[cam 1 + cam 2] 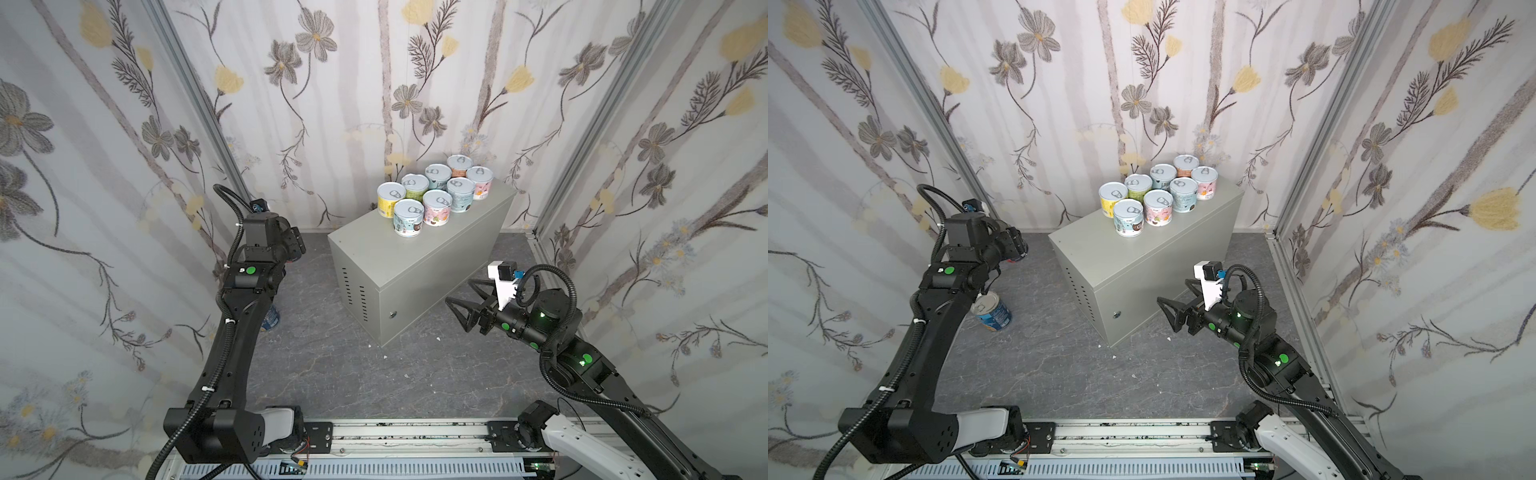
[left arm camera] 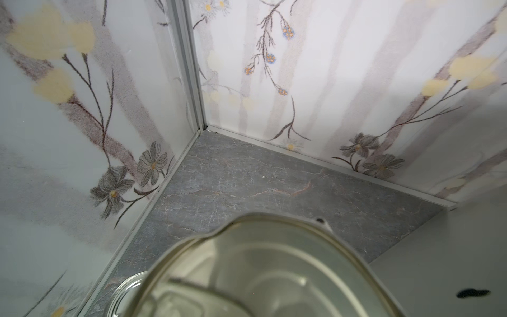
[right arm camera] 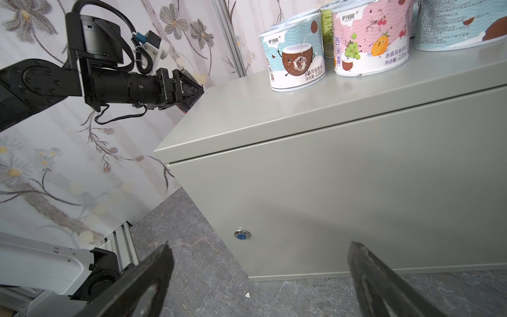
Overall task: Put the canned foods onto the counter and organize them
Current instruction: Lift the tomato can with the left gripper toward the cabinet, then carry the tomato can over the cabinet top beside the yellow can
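Several short canned foods (image 1: 437,208) with white pull-tab lids stand in two rows on the far end of the grey-beige counter (image 1: 415,257). My left gripper (image 1: 297,245) hovers left of the counter's near corner, shut on a tall dark can with red (image 3: 186,107). That can's metal lid (image 2: 274,274) fills the lower middle of the left wrist view and hides the fingers. A blue can (image 1: 994,313) stands on the floor under my left forearm. My right gripper (image 1: 457,291) is open and empty, low beside the counter's long front side near its round lock (image 3: 241,235).
Flowered walls close in the left, back and right sides. The dark marbled floor (image 1: 1059,374) has small white crumbs (image 1: 1113,356) by the counter's near corner. An aluminium rail (image 1: 415,436) with both arm bases runs along the front edge.
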You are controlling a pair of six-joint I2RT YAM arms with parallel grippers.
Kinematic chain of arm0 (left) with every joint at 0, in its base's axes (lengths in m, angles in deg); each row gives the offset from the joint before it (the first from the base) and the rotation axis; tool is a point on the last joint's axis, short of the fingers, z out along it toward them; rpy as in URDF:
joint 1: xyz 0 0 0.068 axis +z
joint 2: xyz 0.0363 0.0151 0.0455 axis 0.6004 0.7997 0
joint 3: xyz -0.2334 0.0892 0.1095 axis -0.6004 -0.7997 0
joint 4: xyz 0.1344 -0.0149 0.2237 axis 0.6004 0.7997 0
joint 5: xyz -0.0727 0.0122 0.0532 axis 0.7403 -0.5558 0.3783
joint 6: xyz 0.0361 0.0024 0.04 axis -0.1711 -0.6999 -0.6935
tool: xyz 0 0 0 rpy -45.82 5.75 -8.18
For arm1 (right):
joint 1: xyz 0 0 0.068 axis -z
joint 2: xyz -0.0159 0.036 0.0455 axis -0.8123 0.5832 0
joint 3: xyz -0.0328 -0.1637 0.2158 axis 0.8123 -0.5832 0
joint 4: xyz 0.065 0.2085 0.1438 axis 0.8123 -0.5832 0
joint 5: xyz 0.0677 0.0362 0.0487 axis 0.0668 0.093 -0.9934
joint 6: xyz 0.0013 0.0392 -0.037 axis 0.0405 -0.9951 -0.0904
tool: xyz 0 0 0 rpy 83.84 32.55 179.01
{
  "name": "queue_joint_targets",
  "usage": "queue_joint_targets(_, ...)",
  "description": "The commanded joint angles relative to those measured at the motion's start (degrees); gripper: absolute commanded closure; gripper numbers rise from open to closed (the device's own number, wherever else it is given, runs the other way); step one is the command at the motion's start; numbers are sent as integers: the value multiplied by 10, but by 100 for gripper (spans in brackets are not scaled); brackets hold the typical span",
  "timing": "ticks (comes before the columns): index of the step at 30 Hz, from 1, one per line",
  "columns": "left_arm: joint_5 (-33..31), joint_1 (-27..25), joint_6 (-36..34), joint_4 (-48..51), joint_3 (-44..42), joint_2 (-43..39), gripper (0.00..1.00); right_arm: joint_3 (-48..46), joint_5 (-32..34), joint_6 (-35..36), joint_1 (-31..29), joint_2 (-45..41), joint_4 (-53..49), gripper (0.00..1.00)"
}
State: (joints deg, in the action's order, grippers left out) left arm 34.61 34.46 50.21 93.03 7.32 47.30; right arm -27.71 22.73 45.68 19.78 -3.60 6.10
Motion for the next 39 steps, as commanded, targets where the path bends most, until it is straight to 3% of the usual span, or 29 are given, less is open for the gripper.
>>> queue_joint_targets(1, 21, -4, 5, -14, 22, -29, 48, 0, -10, -13, -1, 3, -1, 0)
queue_joint_targets(13, 88, -39, -3, 73, 113, -65, 48, 26, 11, -19, -4, 5, -32, 0)
queue_joint_targets(20, 92, -101, -13, 107, 162, -52, 47, 40, 27, -18, -4, 11, -52, 0)
queue_joint_targets(33, -10, -246, -52, 167, 316, 62, 47, 36, 36, -21, -7, 18, -56, 0)
queue_joint_targets(39, -41, -281, -70, 207, 398, 145, 48, 27, 37, -18, -7, 17, -55, 0)
